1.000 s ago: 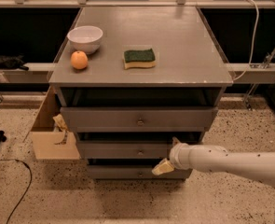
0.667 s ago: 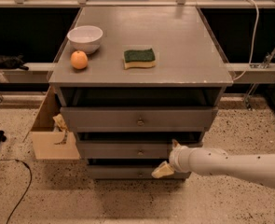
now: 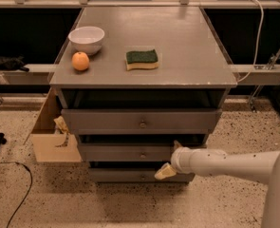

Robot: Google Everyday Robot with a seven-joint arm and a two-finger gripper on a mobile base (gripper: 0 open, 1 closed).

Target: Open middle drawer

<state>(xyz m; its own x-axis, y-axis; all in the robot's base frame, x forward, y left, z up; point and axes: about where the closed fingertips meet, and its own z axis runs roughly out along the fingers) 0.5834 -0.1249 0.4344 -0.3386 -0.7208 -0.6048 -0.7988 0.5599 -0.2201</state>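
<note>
The grey cabinet [image 3: 144, 77] has three drawers stacked in its front. The middle drawer [image 3: 116, 153] is a shallow grey front with a small round metal knob [image 3: 143, 155] at its centre. My gripper [image 3: 171, 158] is at the right part of that front, to the right of the knob and apart from it. One cream fingertip [image 3: 177, 144] is at the drawer's upper edge and the other [image 3: 165, 172] hangs in front of the bottom drawer [image 3: 125, 175]. The fingers stand spread and hold nothing.
The top drawer [image 3: 106, 120] sits above with its own knob. A white bowl [image 3: 87, 38], an orange [image 3: 80, 61] and a green-and-yellow sponge [image 3: 142, 59] lie on the cabinet top. A cardboard box [image 3: 49, 134] stands on the floor at the left.
</note>
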